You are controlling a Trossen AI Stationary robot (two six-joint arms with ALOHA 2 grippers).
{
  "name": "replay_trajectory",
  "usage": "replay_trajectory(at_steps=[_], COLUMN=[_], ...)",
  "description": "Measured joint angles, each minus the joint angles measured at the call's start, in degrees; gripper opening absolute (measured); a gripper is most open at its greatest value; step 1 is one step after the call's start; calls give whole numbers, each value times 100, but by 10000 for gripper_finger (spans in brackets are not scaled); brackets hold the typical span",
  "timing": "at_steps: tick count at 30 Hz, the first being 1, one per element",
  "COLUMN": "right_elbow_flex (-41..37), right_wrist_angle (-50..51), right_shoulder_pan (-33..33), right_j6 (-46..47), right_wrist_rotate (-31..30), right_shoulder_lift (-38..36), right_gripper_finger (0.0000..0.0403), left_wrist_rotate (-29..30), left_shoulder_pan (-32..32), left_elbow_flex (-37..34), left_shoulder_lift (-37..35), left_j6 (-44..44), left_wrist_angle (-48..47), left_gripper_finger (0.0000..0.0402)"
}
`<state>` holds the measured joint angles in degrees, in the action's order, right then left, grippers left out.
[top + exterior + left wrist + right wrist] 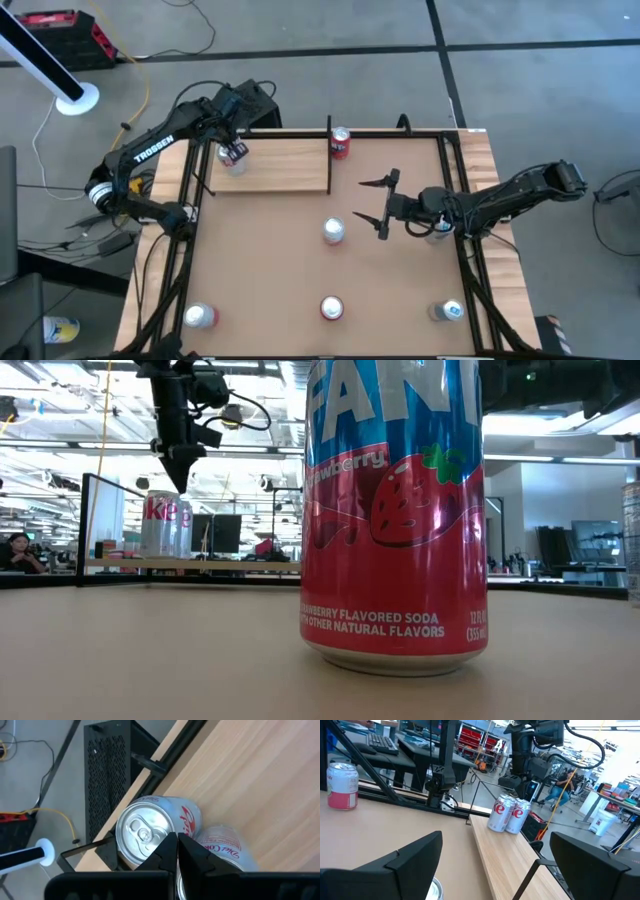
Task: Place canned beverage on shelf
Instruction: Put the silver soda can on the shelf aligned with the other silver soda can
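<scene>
- The shelf [275, 167] is one pale wood plank at the far left of the brown table [270, 270], with a thin black upright [329, 155] at its right end.
- Two silver cola cans [508, 814] stand touching each other on the shelf's far left corner, both upright.
- The left gripper [233, 152] hangs right above these two cans with its fingers [167, 851] pressed together, gripping nothing.
- Six more cans stand on the table, which makes eight in all.
- One red-topped can [340, 142] stands just past the black upright, at the far edge of the table and off the shelf.
- One silver can [333, 231] stands near the middle of the table.
- Three cans line the near edge: a silver one at the left [199, 316], a red strawberry soda can [393, 515] in the middle, and a blue-marked one at the right [449, 312].
- The right gripper [377, 205] reaches in from the right, its fingers [400, 865] spread wide and empty.
- It sits just to the right of the middle silver can, without touching it.
</scene>
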<state>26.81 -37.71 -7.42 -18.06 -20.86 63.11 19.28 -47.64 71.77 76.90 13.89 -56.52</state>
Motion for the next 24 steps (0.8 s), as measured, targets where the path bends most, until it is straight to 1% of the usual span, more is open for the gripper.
replay_trajectory(at_steps=[2, 4, 7, 10, 14, 17, 24], right_elbow_flex=[0, 0, 0, -2, -2, -2, -2], right_wrist_angle=[6, 21, 92, 103, 97, 47, -52], right_shoulder_pan=[0, 0, 0, 0, 0, 0, 0], right_j6=[2, 4, 43, 63, 61, 63, 59], right_wrist_rotate=[0, 0, 0, 0, 0, 0, 0], right_shoulder_lift=[0, 0, 0, 0, 0, 0, 0], right_gripper_finger=[395, 395, 395, 395, 395, 395, 395], left_wrist_rotate=[-90, -148, -7, 49, 27, -125, -246], left_shoulder_pan=[0, 0, 2, 2, 0, 0, -44], left_elbow_flex=[-1, -158, -594, -797, -821, -820, -822], left_shoulder_lift=[0, -66, -302, -631, -817, -881, -697], left_j6=[-1, 3, 289, 389, 344, 297, 293], left_wrist_angle=[-33, 124, 608, 925, 909, 894, 809], left_gripper_finger=[0, 0, 0, 0, 0, 0, 0])
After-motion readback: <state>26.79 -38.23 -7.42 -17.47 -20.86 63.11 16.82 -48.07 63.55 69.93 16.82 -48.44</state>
